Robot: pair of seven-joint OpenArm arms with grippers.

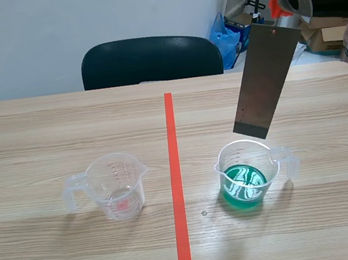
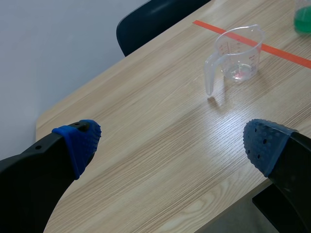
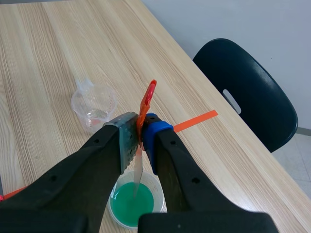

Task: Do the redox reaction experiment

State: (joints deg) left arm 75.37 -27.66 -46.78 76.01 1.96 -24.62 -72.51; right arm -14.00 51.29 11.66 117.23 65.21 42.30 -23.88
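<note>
While the right hand [image 3: 139,131] is clamped on the orange-red handle [image 3: 148,97] of a flat metal blade [image 1: 263,80], its two fingers pressed against the handle from either side, the blade hangs tilted, broad end down, over the measuring cup [image 1: 228,161] that holds green liquid [image 1: 244,185]. In the scene view the blade's lower edge stands just above the cup's far rim and clear of the liquid (the right wrist view, looking down along the blade, shows its tip against the green surface but not the gap). This cup stands on the worktop [image 1: 46,134] to the right of the orange-red tape line [image 1: 176,168], handle turned away from the line. A second, clear measuring cup [image 1: 114,186] stands left of the line, well apart from the first, with a faint pink trace at its bottom. The left hand [image 2: 172,144] is spread wide, blue pads [image 2: 80,143] far apart, holding and touching nothing, above the worktop near its edge, the clear cup well ahead of it. A dark chair [image 1: 150,59] stands behind the worktop's far side.
</note>
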